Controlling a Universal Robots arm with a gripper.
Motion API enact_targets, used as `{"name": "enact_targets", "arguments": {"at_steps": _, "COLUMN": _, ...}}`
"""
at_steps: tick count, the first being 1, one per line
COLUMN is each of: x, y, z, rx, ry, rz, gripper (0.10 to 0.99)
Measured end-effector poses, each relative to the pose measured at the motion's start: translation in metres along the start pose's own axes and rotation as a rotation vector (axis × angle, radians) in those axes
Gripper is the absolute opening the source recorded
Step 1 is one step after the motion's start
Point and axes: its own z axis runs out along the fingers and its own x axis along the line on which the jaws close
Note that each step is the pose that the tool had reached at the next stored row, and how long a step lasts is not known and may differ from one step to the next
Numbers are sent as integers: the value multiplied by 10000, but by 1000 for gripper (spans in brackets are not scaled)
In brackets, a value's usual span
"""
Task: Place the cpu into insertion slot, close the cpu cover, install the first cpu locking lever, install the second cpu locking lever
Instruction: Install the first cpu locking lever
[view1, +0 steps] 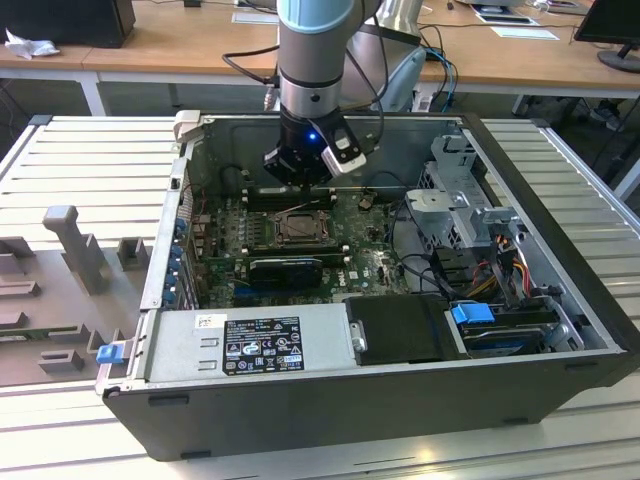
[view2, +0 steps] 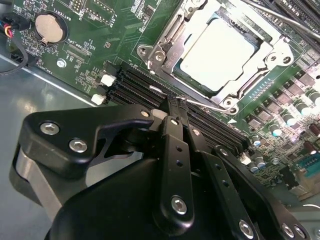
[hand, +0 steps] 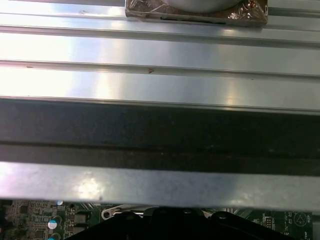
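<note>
The cpu (view2: 216, 54) is already sitting in the insertion slot (view2: 172, 80), pale face up, and the cpu cover (view2: 277, 50) looks folded down over it, with the chip showing through its window. So my read is we're at the lever stage now.

In the second wrist view the gripper (view2: 176, 101) is parked right at the socket's edge, over the long black memory slots (view2: 135, 85). The fingers look pinched nearly together at the tips, right where a thin wire locking lever (view2: 207, 104) runs along the socket side. Can't honestly say if they've got it clamped or are just pressing on it. The exterior view puts the gripper (view1: 300, 180) low inside the open computer case (view1: 560, 200), just beyond the socket (view1: 300, 228).

How I'd handle this step: keep contact on the wire near its free end, push down and sideways in one smooth arc so it tucks under the retaining tab, and don't let the fingers drag over the memory slot latches or the capacitors (view2: 292, 112) nearby. Thin springy wire likes to pop out, so go slow and steady.
</note>
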Motion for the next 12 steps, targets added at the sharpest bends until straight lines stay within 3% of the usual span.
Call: {"name": "enact_targets", "arguments": {"at_steps": 12, "x": -33, "y": -3, "z": 14, "rx": 1, "ry": 0, "rz": 1, "gripper": 106}}
